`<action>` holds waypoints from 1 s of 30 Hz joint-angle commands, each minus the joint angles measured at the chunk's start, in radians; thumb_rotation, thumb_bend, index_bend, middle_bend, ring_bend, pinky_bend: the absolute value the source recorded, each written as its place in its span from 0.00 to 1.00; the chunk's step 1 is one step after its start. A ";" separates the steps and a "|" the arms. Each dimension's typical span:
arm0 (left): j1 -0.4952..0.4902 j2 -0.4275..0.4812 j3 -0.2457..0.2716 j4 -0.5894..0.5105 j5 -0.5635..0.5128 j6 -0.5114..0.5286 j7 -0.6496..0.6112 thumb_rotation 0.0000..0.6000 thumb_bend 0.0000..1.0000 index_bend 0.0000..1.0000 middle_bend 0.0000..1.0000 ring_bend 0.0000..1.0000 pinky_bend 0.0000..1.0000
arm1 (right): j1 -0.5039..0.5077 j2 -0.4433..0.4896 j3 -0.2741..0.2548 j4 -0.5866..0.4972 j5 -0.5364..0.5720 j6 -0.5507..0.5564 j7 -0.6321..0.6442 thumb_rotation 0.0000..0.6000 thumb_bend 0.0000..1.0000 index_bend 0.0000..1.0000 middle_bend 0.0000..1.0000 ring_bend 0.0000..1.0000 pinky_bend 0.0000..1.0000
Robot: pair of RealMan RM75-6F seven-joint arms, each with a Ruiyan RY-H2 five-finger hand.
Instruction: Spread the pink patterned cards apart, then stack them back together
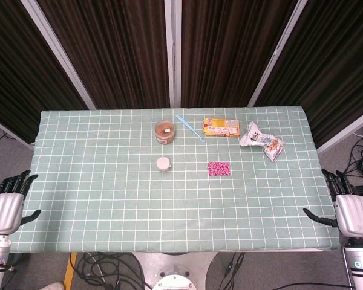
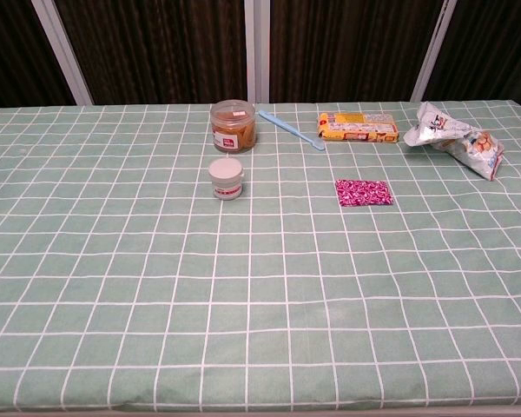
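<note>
The pink patterned cards lie in one neat stack right of the table's middle, also seen in the chest view. My left hand hangs off the table's left edge, fingers apart, holding nothing. My right hand hangs off the right edge near the front corner, fingers apart and empty. Both hands are far from the cards and show only in the head view.
A brown jar, a small white jar, a light blue stick, a yellow packet and a crinkled snack bag lie along the back half of the green checked tablecloth.
</note>
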 commanded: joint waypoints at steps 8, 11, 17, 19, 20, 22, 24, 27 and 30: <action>0.003 0.003 0.002 -0.009 0.005 0.007 0.007 1.00 0.09 0.22 0.22 0.18 0.19 | 0.001 0.000 -0.004 0.007 -0.006 -0.003 0.011 0.69 0.05 0.07 0.13 0.06 0.24; 0.004 0.005 0.002 -0.013 0.007 0.010 0.008 1.00 0.09 0.22 0.22 0.18 0.19 | 0.002 0.000 -0.005 0.009 -0.011 0.000 0.016 0.69 0.05 0.07 0.14 0.06 0.24; 0.004 0.008 0.001 -0.018 0.009 0.012 0.014 1.00 0.09 0.22 0.22 0.18 0.19 | 0.009 0.002 -0.006 0.010 -0.022 -0.007 0.021 0.70 0.05 0.07 0.13 0.06 0.24; 0.005 0.009 0.001 -0.020 0.005 0.011 0.017 1.00 0.09 0.22 0.22 0.18 0.19 | 0.018 0.004 -0.008 0.003 -0.028 -0.020 0.025 0.69 0.05 0.07 0.13 0.06 0.24; 0.005 0.009 0.000 -0.021 0.004 0.011 0.017 1.00 0.09 0.22 0.22 0.18 0.19 | 0.024 0.005 -0.009 -0.001 -0.032 -0.028 0.028 0.70 0.05 0.07 0.13 0.06 0.24; 0.004 0.007 -0.002 -0.021 0.004 0.012 0.017 1.00 0.09 0.22 0.22 0.18 0.19 | 0.050 0.009 -0.009 -0.010 -0.039 -0.067 0.023 0.69 0.05 0.08 0.13 0.06 0.24; 0.003 0.005 -0.002 -0.020 0.008 0.012 0.016 1.00 0.09 0.22 0.22 0.18 0.19 | 0.079 0.008 -0.005 -0.014 -0.037 -0.111 0.008 0.69 0.05 0.08 0.12 0.05 0.24; 0.002 0.005 0.000 -0.016 0.014 0.013 0.014 1.00 0.09 0.22 0.22 0.18 0.19 | 0.142 -0.007 0.012 -0.013 -0.022 -0.197 -0.009 0.68 0.10 0.09 0.10 0.04 0.23; 0.006 0.005 0.000 -0.015 0.015 0.019 0.011 1.00 0.09 0.22 0.22 0.18 0.19 | 0.211 -0.039 0.035 0.001 0.002 -0.287 -0.015 0.63 0.16 0.10 0.09 0.02 0.17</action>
